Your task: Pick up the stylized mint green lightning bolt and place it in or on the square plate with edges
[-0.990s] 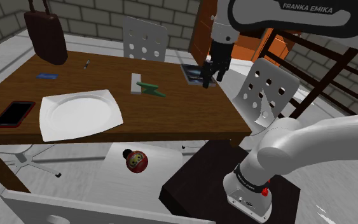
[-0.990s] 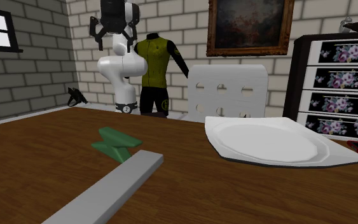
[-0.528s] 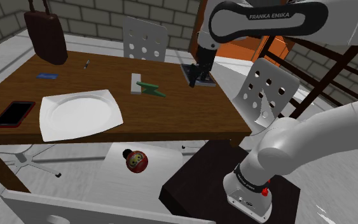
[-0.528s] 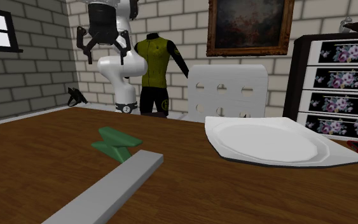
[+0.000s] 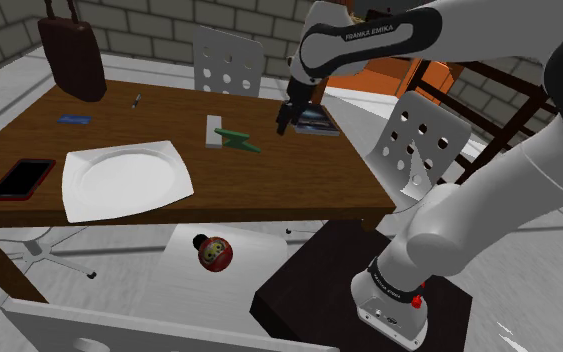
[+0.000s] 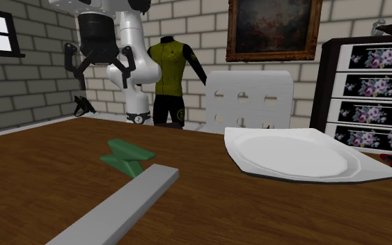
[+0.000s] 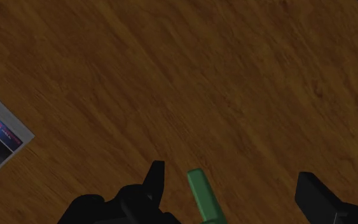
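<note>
1. Right now the black two-finger gripper (image 5: 285, 118) hangs above the brown wood-grained bench (image 5: 299, 175). Its fingers (image 7: 153, 179) are spread wide and clasp nothing.
2. The flat, zigzag green lightning bolt (image 5: 237, 139) lies on the bench, toward the shoulder view's left of the gripper. It sits just beside a plain grey rectangular bar (image 5: 212, 131); I cannot tell whether the two touch.
3. In the wrist view, one end of the bolt (image 7: 203, 194) shows between the fingers, apart from both and nearer one than the other. Its long axis runs roughly across the line joining them, so closing should meet its narrow width.
4. The coming move looks like a short shift over the bolt's middle, then a descent. The grey bar (image 6: 118, 209) sits close enough that one finger may catch it.
5. The bolt (image 6: 126, 156) looks thin, matte and sharp-cornered, so a low grip near the bench seems needed.
6. The smooth white square plate with raised edges (image 5: 124, 180) rests farther toward the shoulder view's left, well apart from the bolt.
</note>
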Motion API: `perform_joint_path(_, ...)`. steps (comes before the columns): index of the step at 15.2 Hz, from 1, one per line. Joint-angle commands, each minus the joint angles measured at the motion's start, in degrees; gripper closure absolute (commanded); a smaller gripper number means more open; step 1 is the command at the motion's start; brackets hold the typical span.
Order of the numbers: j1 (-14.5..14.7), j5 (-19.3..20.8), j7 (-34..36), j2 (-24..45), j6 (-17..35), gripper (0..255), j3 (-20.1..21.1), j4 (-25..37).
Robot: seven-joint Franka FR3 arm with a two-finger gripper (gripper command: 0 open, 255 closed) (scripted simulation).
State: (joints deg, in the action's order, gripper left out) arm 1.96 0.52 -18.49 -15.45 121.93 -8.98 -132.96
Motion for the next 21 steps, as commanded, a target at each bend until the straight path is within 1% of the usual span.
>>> perform_joint_path(1, 0.60, -1.71, -3.94, 4.31, 3.20, 0, -1.09, 2.37)
perform_joint_path(6, 1.54, -7.27, -13.16, 13.97, 8.56, 0, -2.39, 8.84)
perform_joint_path(14, 1.67, -8.83, -14.21, 17.71, 13.88, 0, -2.09, 7.14)
perform_joint_path(21, 1.66, -8.83, -14.21, 17.70, 13.87, 0, -2.09, 7.14)
